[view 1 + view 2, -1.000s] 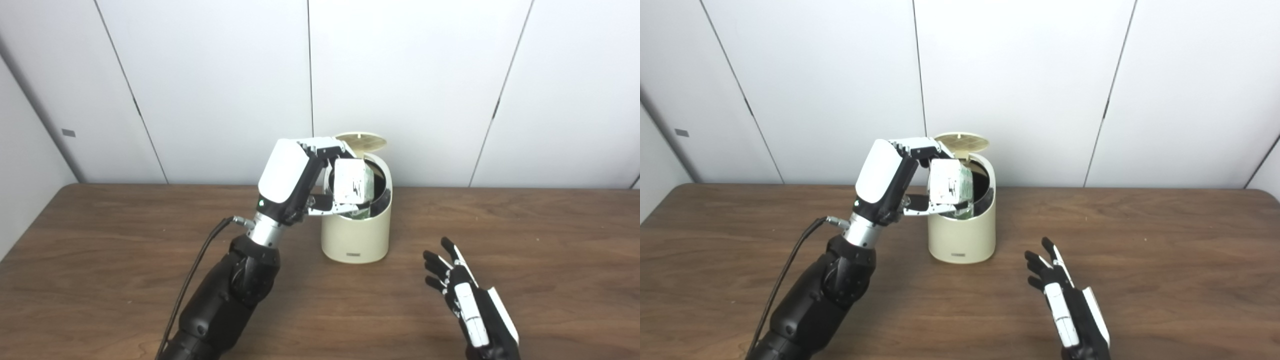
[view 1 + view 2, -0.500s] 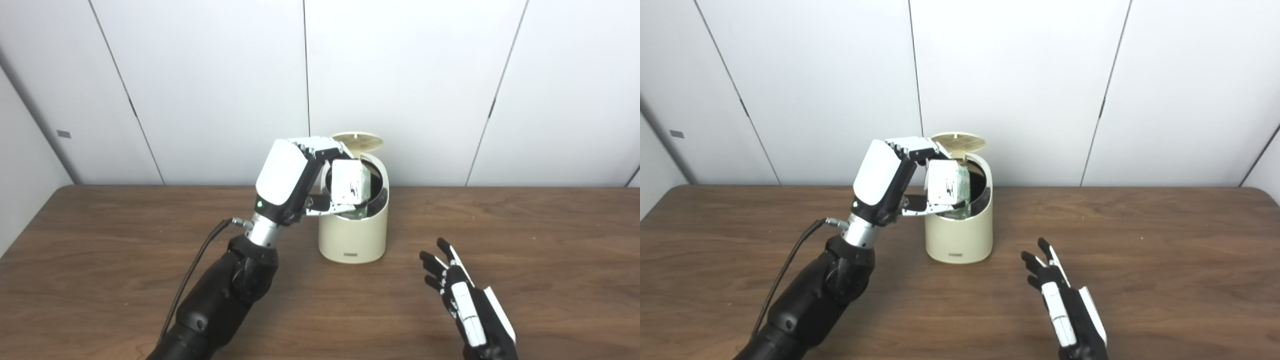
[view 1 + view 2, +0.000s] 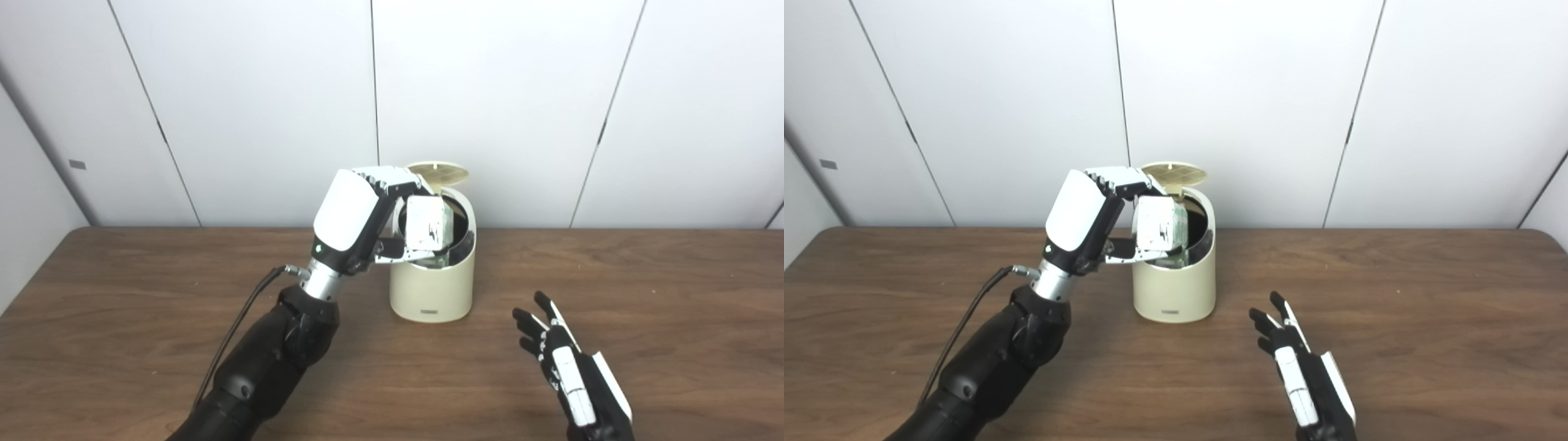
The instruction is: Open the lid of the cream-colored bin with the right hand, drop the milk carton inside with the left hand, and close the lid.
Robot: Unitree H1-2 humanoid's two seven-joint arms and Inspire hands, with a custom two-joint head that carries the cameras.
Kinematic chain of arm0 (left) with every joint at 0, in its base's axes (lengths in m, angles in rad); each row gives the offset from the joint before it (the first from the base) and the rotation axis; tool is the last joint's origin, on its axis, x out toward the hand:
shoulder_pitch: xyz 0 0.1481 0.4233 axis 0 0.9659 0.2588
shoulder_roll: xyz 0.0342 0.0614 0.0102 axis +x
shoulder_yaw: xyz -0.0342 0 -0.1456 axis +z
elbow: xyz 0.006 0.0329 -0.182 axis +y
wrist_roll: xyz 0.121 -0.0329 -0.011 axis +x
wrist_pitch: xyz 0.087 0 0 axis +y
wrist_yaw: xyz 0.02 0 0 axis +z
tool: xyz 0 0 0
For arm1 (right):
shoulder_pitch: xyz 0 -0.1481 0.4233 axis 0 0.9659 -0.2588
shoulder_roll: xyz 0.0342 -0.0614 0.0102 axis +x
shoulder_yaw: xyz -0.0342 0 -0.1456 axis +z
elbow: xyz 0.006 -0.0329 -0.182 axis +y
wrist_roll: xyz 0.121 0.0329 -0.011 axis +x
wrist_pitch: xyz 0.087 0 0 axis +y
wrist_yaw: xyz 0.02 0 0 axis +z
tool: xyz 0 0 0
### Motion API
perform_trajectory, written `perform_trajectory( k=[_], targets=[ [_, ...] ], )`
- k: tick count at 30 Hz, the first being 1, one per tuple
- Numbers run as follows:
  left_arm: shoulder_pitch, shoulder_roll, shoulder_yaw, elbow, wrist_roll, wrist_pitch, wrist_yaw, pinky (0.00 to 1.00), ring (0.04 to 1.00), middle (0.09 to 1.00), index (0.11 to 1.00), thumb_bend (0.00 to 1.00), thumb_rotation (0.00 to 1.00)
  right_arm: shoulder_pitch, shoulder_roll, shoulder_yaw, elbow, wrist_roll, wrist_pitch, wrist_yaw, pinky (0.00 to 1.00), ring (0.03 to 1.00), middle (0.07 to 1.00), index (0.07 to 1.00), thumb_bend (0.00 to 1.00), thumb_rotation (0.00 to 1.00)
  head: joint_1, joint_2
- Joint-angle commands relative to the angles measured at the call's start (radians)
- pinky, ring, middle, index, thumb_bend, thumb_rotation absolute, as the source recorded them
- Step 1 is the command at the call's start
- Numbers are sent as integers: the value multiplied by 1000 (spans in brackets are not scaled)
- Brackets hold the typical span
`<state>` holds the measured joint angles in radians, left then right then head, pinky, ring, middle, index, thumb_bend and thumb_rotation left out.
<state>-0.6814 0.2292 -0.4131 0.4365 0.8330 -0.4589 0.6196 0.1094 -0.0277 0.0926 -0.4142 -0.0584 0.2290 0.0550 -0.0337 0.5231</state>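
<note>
Both my hands show: my left hand (image 3: 367, 214) clamps the milk carton (image 3: 429, 223) over the open bin (image 3: 432, 288), lid (image 3: 438, 173) raised; my right hand (image 3: 566, 367) is held empty, fingers spread, above the table (image 3: 122, 318).

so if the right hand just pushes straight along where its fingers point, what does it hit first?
Likely nothing: the right hand points up-left, its line passing right of the bin. Depth unclear.
</note>
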Motion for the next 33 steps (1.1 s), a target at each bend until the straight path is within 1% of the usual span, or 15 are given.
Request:
perform_trajectory(
  k=[1,8,11,19,23,27,33],
  targets=[
    [-51,18,7,-3,31,-7,22,366,449,498,457,477,0,-10,0,2,-45,5,-13,6,906,921,887,979,561,990,-1,1],
    [-54,12,17,15,54,-6,26,368,446,493,456,477,0,-5,-3,6,-44,-3,-18,6,901,918,876,972,570,998,-2,2],
    [-58,12,14,28,62,-8,35,365,444,489,458,478,0,-3,0,6,-47,3,-16,5,908,923,878,972,576,985,-2,4],
    [-58,9,19,43,65,-4,29,353,444,486,461,477,0,-3,0,8,-50,-3,-12,4,902,917,875,974,582,989,-4,4],
    [-52,6,27,39,55,2,8,369,454,496,475,478,0,-3,0,7,-49,-1,-13,4,897,912,870,971,579,987,-4,4],
    [-51,0,36,43,40,-2,0,371,449,491,478,478,0,0,2,9,-62,0,8,5,902,908,853,961,581,977,-5,7],
    [-39,-13,59,22,29,38,-52,372,462,492,474,480,0,2,4,10,-79,7,26,6,890,900,841,955,584,979,-5,9]
  ],
)
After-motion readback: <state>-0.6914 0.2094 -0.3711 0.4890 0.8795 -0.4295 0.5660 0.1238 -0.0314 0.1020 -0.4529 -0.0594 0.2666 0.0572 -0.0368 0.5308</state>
